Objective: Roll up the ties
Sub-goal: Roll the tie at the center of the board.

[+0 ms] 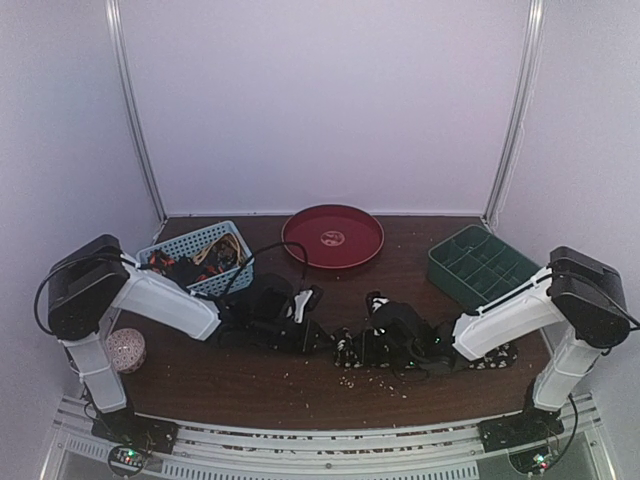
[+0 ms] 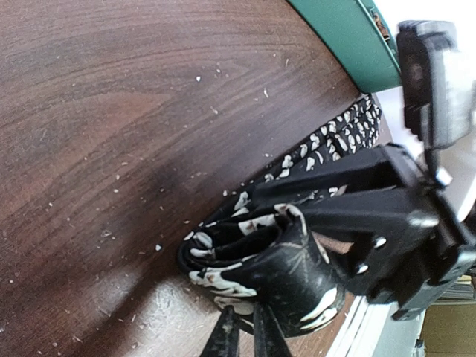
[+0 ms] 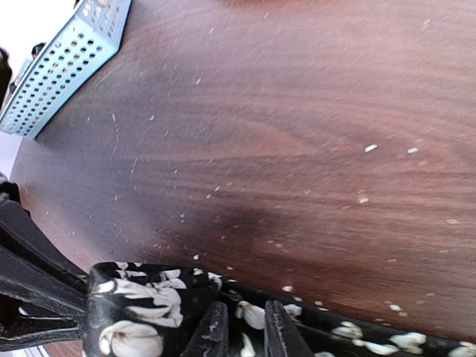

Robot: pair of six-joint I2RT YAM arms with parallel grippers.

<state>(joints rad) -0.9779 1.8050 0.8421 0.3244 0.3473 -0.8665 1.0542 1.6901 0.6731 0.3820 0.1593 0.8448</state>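
The dark speckled tie point(image 1: 348, 350) lay on the table point(image 1: 250, 385) along its near edge, running from about the middle towards the near right corner, where its far end showed past the right arm. Its left end was folded into a thick bunch of several layers. The left gripper point(image 2: 244, 335) sat at that bunch with its fingers drawn nearly together, a fold of dark fabric draped over one of them and pinched in the narrow slit. Just beside it, the right gripper point(image 3: 245, 327) was clamped on the same tie, patterned cloth showing between its two close-set fingers. In the overhead view both grippers met near the middle of the near edge, almost touching. Pale crumbs point(image 1: 372, 380) lay scattered in front of them. Other ties point(image 1: 195, 262), dark and orange, lay heaped in a blue basket point(image 1: 185, 243) towards the far left corner. A round red tray point(image 1: 292, 240) stood at the middle of the far edge, and a green bin point(image 1: 445, 270) with compartments near the far right corner. A pinkish ball point(image 1: 126, 349) rested at the left edge beside the left arm.
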